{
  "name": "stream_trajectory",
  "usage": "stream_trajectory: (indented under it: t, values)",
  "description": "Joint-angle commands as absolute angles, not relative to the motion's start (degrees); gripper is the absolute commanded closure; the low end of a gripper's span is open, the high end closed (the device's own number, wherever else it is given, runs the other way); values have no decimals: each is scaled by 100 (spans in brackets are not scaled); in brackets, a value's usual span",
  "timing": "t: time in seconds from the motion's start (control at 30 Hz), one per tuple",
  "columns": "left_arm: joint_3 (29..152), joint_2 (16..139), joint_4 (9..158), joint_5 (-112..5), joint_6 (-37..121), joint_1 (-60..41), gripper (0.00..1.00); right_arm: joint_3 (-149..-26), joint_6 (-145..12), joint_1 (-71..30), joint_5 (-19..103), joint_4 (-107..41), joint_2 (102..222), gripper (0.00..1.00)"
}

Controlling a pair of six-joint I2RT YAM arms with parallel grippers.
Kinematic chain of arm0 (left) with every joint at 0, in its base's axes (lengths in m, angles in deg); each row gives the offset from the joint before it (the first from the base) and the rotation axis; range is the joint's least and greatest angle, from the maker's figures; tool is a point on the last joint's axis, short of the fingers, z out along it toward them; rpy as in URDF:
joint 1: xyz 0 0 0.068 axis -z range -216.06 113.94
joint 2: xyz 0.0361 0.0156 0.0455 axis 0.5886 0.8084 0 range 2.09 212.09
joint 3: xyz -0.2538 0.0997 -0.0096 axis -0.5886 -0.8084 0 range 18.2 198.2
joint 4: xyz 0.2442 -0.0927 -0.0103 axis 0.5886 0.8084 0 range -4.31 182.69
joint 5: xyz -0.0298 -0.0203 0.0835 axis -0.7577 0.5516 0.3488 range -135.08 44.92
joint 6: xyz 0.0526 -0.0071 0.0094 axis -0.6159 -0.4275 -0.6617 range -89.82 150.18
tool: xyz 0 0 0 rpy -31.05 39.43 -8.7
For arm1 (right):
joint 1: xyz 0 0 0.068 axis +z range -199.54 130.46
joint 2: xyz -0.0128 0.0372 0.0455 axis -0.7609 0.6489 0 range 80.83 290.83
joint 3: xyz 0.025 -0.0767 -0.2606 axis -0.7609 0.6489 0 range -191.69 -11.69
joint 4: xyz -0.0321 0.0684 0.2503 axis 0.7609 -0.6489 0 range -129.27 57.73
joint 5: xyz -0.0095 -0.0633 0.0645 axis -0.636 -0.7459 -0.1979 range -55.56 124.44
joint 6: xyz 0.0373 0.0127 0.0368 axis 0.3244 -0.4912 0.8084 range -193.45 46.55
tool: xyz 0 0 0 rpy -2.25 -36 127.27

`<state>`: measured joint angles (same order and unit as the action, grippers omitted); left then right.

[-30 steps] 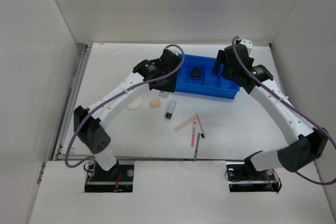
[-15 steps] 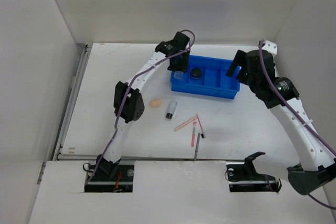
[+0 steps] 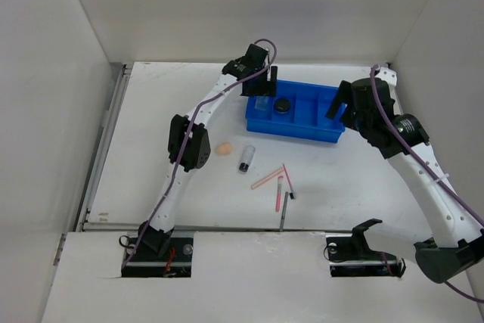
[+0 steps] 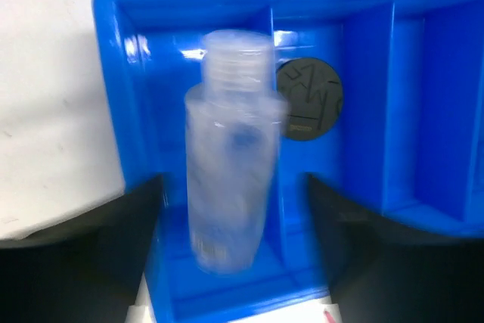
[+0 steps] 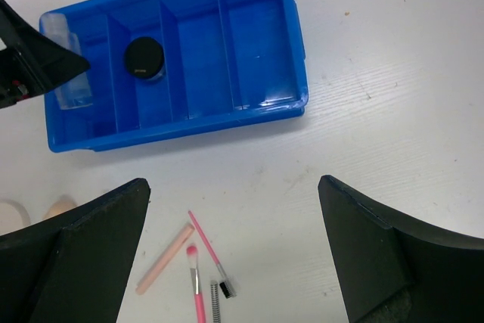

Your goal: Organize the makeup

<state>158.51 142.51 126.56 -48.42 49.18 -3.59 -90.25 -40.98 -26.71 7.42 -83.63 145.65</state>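
clear tube [image 4: 231, 164] with threaded neck, glossy blue tray [image 4: 113, 73], round black jar [image 4: 310, 100]

Bright even light, blurry left-wrist view

Clear tube [image 4: 231, 149], left wrist view: blurred, its markings unreadable. Cream puff [image 5: 9, 214], right wrist view: cut off by the picture's left edge.

Blue divided tray [image 3: 299, 130] on white table [image 3: 151, 111], four compartments.
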Motion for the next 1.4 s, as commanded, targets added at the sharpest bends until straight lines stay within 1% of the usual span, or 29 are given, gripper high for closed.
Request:
stream_trajectory:
  t: [0.0,0.03,0.1,0.13,0.23,0.27,0.3,0.4,0.43,0.47,0.53,0.6,0.67,0.7,0.73,0.8,0.87,0.93,1.07,1.13,1.23,1.3,1.37]
  values:
    - [16164,13939,12261,-5149,4943,-389,18,-9026,-4058,-2696,746,-8430,14446,1]
    - [16164,13790,12209,-5150,4942,-389,8,-9079,-4058,-2696,746,-8430,14498,1]
    - [16024,13579,12208,-5150,4776,-389,7,-9079,-4058,-2696,746,-8430,14499,1]
    - [15945,13282,12208,-5150,4775,-389,7,-9079,-4058,-2696,746,-8430,14438,1]
    - [15042,12631,12208,-4896,4626,-267,17,-9027,-4005,-2696,746,-8430,14376,1]
    - [14708,12141,12208,-4791,4565,-161,20,-8974,-4005,-2696,746,-8430,14376,1]
    - [13991,11901,12208,-4581,4564,-99,21,-8921,-3953,-2696,746,-8361,14324,1]
    - [12924,11083,12138,-4430,4573,173,21,-8667,-3900,-2696,860,-8299,14270,1]
    - [12233,10916,12138,-4273,4634,243,21,-8614,-3900,-2696,930,-8299,14270,1]
    - [11939,10662,12077,-4271,4696,409,21,-8561,-3900,-2696,930,-8238,14218,1]
    - [11142,10476,11910,-3939,4758,612,21,-8481,-3847,-2696,992,-8237,14218,1]
    - [10786,10414,11848,-3780,4872,893,21,-8420,-3847,-2696,1071,-8237,14165,1]
    - [10531,10414,11848,-3648,4968,956,33,-8420,-3847,-2696,1124,-8184,14165,1]
    - [10478,10466,11848,-3647,5047,956,37,-8420,-3847,-2696,1124,-8184,14165,1]
    - [10416,10518,11848,-3595,5204,956,38,-8420,-3847,-2696,1124,-8184,14165,1]
    - [10275,10571,11796,-3419,5259,956,37,-8420,-3847,-2696,1124,-8246,14165,1]
    - [10196,10712,11795,-3287,5259,956,30,-8420,-3847,-2696,1124,-8246,14103,1]
    - [10196,10887,11847,-3235,5206,956,27,-8420,-3847,-2696,1124,-8246,14103,1]
    - [10406,11423,12058,-3181,5206,956,27,-8420,-3847,-2696,1124,-8299,14051,1]
    - [10459,11556,12120,-3181,5206,956,30,-8420,-3847,-2696,1124,-8299,14051,1]
    - [10337,11618,12120,-3242,5268,956,35,-8420,-3847,-2696,1072,-8299,14051,1]
    - [10267,11618,12120,-3243,5320,956,44,-8420,-3847,-2696,1071,-8299,14051,1]
    - [10266,11618,12120,-3156,5373,956,56,-8420,-3847,-2696,1018,-8351,13998,1]
